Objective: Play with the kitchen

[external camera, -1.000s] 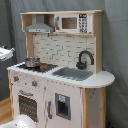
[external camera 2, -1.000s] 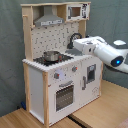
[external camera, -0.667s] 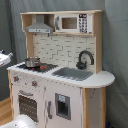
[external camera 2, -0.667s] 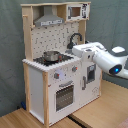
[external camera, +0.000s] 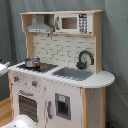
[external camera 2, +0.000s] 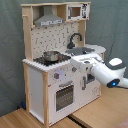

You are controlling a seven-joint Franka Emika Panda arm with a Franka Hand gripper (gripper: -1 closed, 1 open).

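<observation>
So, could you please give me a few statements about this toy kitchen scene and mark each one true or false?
1. A metal pot sits on the stovetop of the tall white and light-wood toy play kitchen. True.
2. The black curved faucet stands at the grey sink. True.
3. The oven door hangs wide open. False: it is closed.
4. The grey range hood is mounted above the sink. False: it is above the stovetop.
5. In the second exterior view, the white robot arm reaches in from the second exterior view's right. True.
</observation>
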